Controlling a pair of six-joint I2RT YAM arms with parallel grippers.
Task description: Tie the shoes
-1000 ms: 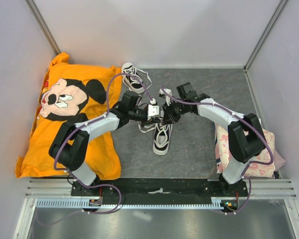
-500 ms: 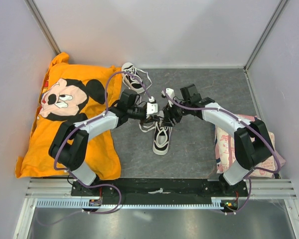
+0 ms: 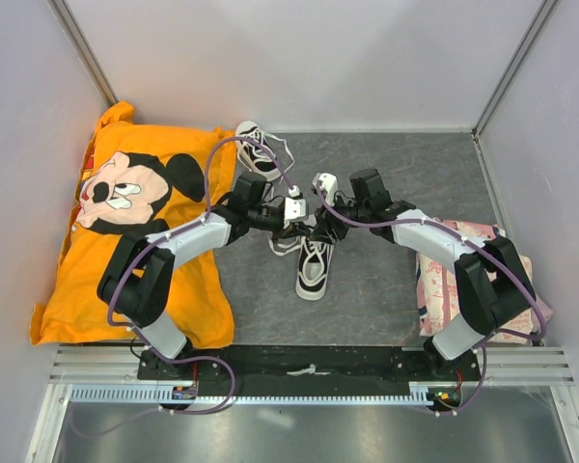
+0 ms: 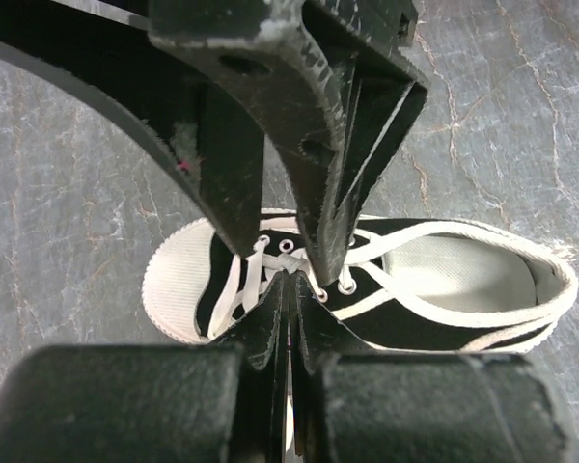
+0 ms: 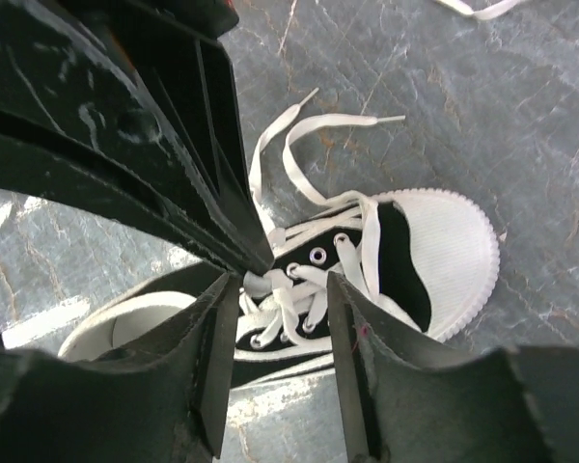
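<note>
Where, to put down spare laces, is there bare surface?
Bare grey mat lies at the back right, between the white right arm and the wall, and between the near black canvas sneaker and the pink patterned cloth. Crowded: the middle, where the left arm meets it over that sneaker.

The left arm and right arm wear white shells between black joints. A purple cable loops along each. The jaws are black, scuffed pale at the edges. The base plate is black.
</note>
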